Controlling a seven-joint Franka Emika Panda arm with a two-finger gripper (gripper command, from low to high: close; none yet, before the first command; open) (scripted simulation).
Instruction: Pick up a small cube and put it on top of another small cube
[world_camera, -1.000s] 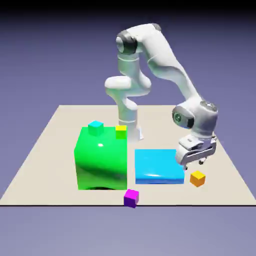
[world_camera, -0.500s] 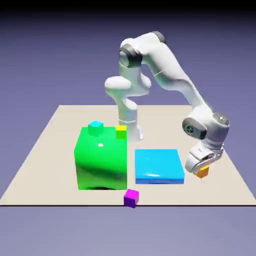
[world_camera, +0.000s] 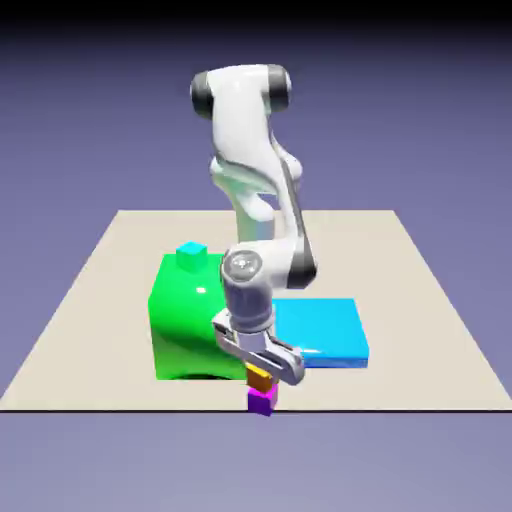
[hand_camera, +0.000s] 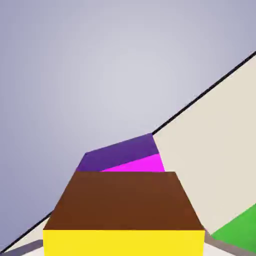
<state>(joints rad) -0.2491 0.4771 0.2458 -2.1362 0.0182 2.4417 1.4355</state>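
The gripper is closed on the small orange cube, holding it right above the purple cube at the table's 6 o'clock edge; it looks light, hard and smooth, so pinching its flat sides works best.

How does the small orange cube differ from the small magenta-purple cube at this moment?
The orange cube is held between the fingers of the gripper, while the magenta-purple cube has no grip on it. The orange cube is the upper one; the magenta-purple cube is directly below it, at the near edge of the table. Whether the two touch cannot be told. Both are tiny, alike in size, with plain faces.
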